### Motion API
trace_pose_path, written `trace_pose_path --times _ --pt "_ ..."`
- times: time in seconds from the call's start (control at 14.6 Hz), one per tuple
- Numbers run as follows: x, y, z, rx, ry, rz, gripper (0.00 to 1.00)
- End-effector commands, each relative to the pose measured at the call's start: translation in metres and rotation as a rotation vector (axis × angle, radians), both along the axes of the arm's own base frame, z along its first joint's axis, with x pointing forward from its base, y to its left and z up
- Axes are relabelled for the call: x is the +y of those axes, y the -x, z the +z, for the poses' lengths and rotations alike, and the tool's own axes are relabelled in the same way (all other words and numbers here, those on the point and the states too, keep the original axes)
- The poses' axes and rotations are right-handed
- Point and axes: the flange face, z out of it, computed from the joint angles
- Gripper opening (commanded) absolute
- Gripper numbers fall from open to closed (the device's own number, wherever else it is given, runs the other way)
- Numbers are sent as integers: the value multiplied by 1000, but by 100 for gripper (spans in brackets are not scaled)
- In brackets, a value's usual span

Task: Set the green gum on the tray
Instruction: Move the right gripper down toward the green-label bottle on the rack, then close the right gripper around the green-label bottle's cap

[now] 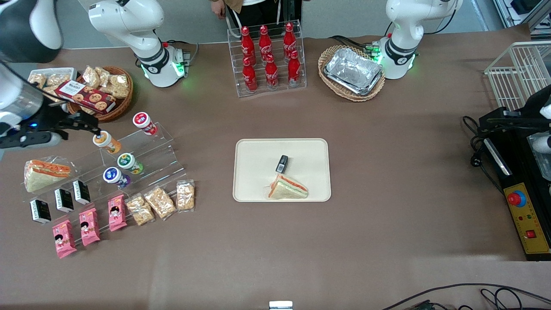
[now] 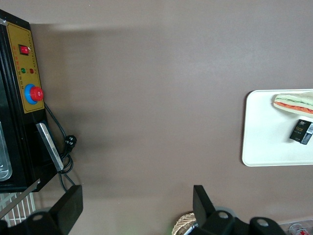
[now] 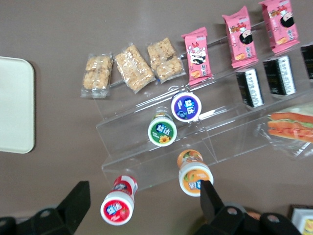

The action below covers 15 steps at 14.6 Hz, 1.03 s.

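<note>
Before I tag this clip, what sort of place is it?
Probably a lab bench staged as a snack counter: cola bottles in a clear rack, green gum on acrylic steps, a cream tray. The gripper hovers open above those steps.

Green gum (image 1: pixel 128 162) on acrylic steps (image 1: pixel 142 159) — gripper (image 1: pixel 88 125) above, tray (image 1: pixel 254 172) apart.

Tray (image 1: pixel 258 150) is lying on the table (image 1: pixel 387 193) at centre of the front frame. Sandwich (image 1: pixel 287 188) and small pack (image 1: pixel 282 163) are sitting on it, sandwich nearer the camera. Stepped rack (image 1: pixel 159 146) is standing at mid-height of the frame, toward the working arm's end. Green gum (image 1: pixel 128 162) is sitting on a middle step, with one canister (image 1: pixel 112 175) beside it on the same step. Gripper (image 1: pixel 88 125) is hanging above the upper steps, fingers (image 3: pixel 78 200) spreading wide apart.
</note>
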Motion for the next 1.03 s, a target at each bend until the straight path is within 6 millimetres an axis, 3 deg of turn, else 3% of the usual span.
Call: trace_pose_path --times 0.0,0.48,0.96 --pt "0 25 -46 -42 -29 -2 100" --pt "-4 -2 -142 4 -7 -10 100" --pt "-4 12 -202 -4 3 -16 100"
